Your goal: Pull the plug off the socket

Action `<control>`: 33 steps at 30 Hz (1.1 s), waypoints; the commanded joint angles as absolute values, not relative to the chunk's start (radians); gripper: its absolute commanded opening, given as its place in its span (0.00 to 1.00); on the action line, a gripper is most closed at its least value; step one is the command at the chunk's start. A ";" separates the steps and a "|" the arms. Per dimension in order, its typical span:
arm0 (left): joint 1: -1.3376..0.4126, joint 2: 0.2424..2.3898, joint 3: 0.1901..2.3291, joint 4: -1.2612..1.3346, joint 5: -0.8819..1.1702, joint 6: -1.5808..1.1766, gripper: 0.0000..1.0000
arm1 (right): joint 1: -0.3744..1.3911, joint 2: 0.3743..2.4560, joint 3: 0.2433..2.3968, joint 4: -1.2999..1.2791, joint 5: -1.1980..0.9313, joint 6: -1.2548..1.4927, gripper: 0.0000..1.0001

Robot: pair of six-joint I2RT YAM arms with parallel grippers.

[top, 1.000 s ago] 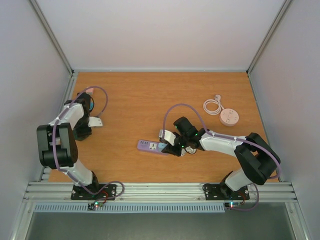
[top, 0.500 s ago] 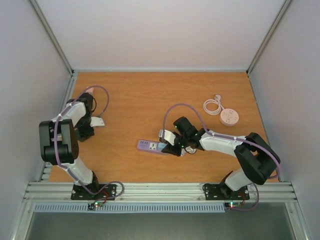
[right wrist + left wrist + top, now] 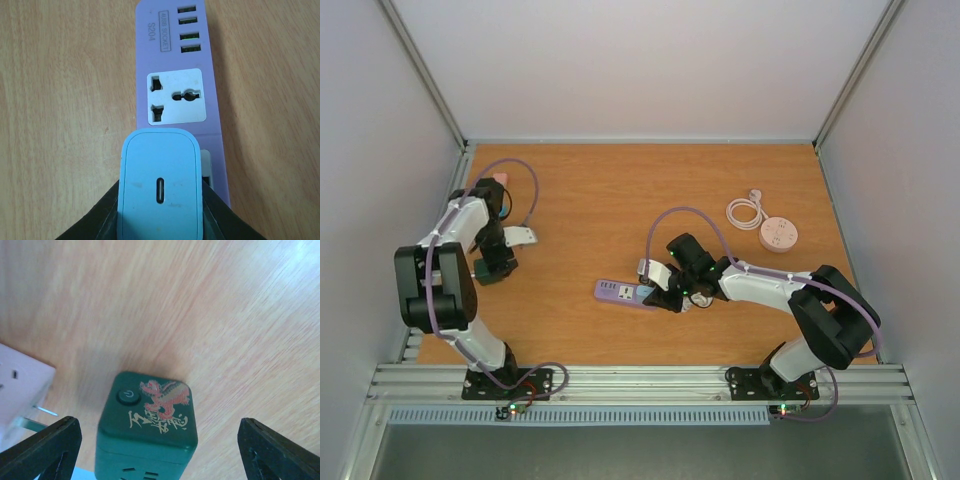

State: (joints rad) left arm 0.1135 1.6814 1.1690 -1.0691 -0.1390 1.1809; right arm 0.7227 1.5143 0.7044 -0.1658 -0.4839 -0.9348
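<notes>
A purple power strip (image 3: 617,292) lies on the wooden table (image 3: 620,200). In the right wrist view the strip (image 3: 175,50) shows one free universal socket and several USB ports. A light blue plug (image 3: 160,187) stands on the strip below that socket, its prongs hidden. My right gripper (image 3: 160,212) is shut on the plug, one black finger (image 3: 105,217) on each side. In the top view it (image 3: 665,294) sits at the strip's right end. My left gripper (image 3: 160,450) is open, its fingers either side of a green cube socket (image 3: 147,425) without touching it.
A white adapter (image 3: 20,390) with bare prongs lies beside the green cube (image 3: 482,272), at the left of the table (image 3: 520,237). A round pink-and-white socket (image 3: 778,234) with a coiled white cable (image 3: 746,211) sits at the back right.
My left wrist has swung to the right and now hangs over the green cube. The right arm, the plug and the strip have not moved.
</notes>
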 commanded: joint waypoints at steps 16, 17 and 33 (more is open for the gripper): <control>0.040 1.460 1.135 -1.038 0.376 1.268 0.89 | 0.721 1.483 0.771 -0.212 -0.485 -0.908 0.70; 0.034 1.451 1.132 -1.038 0.408 1.275 0.89 | 0.716 1.476 0.768 -0.215 -0.485 -0.914 0.71; -0.297 1.371 1.038 -0.812 0.759 1.185 0.86 | 0.602 1.358 0.615 -0.148 -0.576 -0.964 0.83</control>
